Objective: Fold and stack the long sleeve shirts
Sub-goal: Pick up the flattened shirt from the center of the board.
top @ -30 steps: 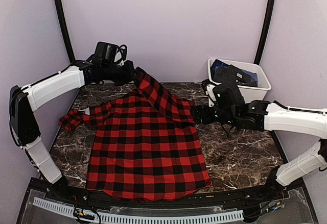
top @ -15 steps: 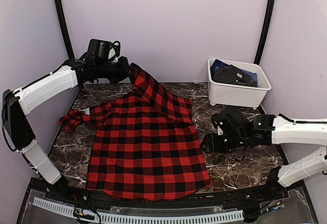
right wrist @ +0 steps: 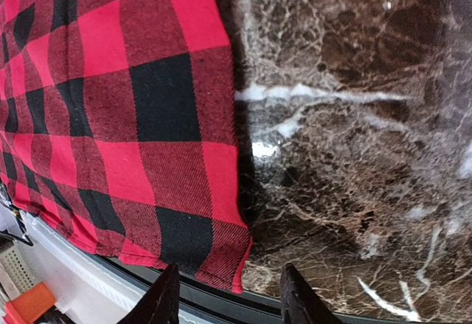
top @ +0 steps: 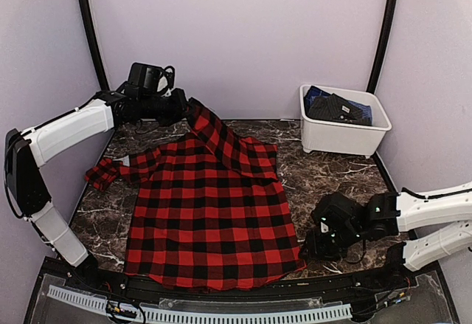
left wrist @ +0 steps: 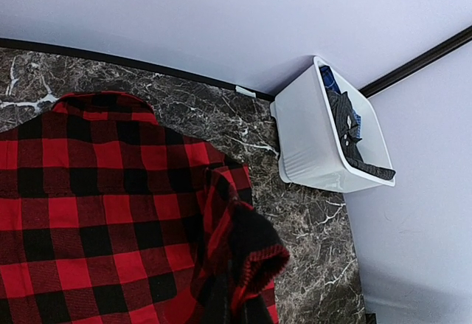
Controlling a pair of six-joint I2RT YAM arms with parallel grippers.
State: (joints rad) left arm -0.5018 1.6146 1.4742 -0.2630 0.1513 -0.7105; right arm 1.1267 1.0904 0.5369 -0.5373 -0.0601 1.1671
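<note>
A red-and-black check long sleeve shirt [top: 210, 213] lies spread flat on the dark marble table [top: 346, 191], hem toward the near edge. My left gripper [top: 184, 108] is shut on one sleeve and holds it up over the back left of the shirt. In the left wrist view the sleeve's cuff [left wrist: 254, 254] hangs in front and hides the fingers. The other sleeve [top: 103, 170] lies bunched at the left. My right gripper [top: 310, 249] sits low by the hem's near right corner [right wrist: 236, 261]. Its fingertips [right wrist: 166, 298] stand apart either side of that corner, with nothing pinched.
A white plastic tub [top: 346, 132] with dark and blue clothes [top: 335, 108] inside stands at the back right, also seen in the left wrist view [left wrist: 317, 147]. The black front rail [top: 221, 291] runs just below the hem. Purple walls close in the sides.
My right arm has swung from the shirt's right shoulder down to the hem's near right corner, and its jaws have narrowed. The left gripper still holds the raised sleeve, hardly moved.
</note>
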